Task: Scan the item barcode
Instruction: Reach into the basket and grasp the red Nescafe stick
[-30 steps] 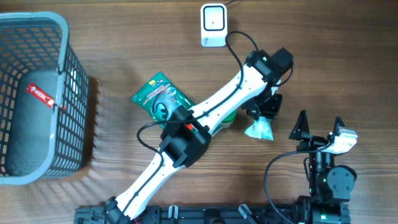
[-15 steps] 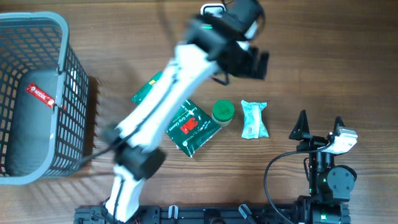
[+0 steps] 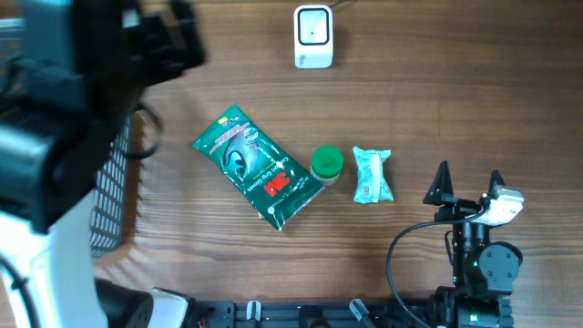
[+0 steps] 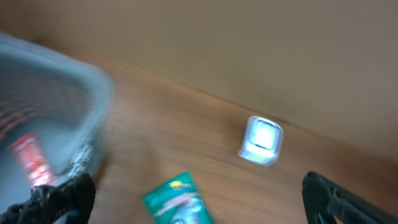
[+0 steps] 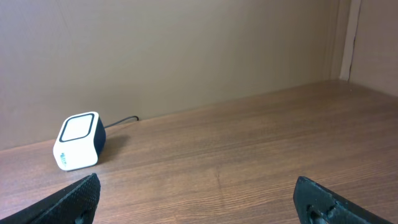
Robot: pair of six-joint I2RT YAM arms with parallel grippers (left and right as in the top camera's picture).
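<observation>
A grey mesh basket (image 4: pixel 93 99) stands on the wooden surface (image 3: pixel 474 82), ahead and to the left of the left end effector (image 4: pixel 202 199) in its wrist view, and it is blurred. Inside it lies something with a red label (image 4: pixel 28 160), too smeared to name. From overhead only a strip of the basket's side wall shows. Ahead of the right end effector (image 5: pixel 202 199) the wood runs up to a plain tan wall (image 5: pixel 186 50), which has a vertical seam near its right edge.
</observation>
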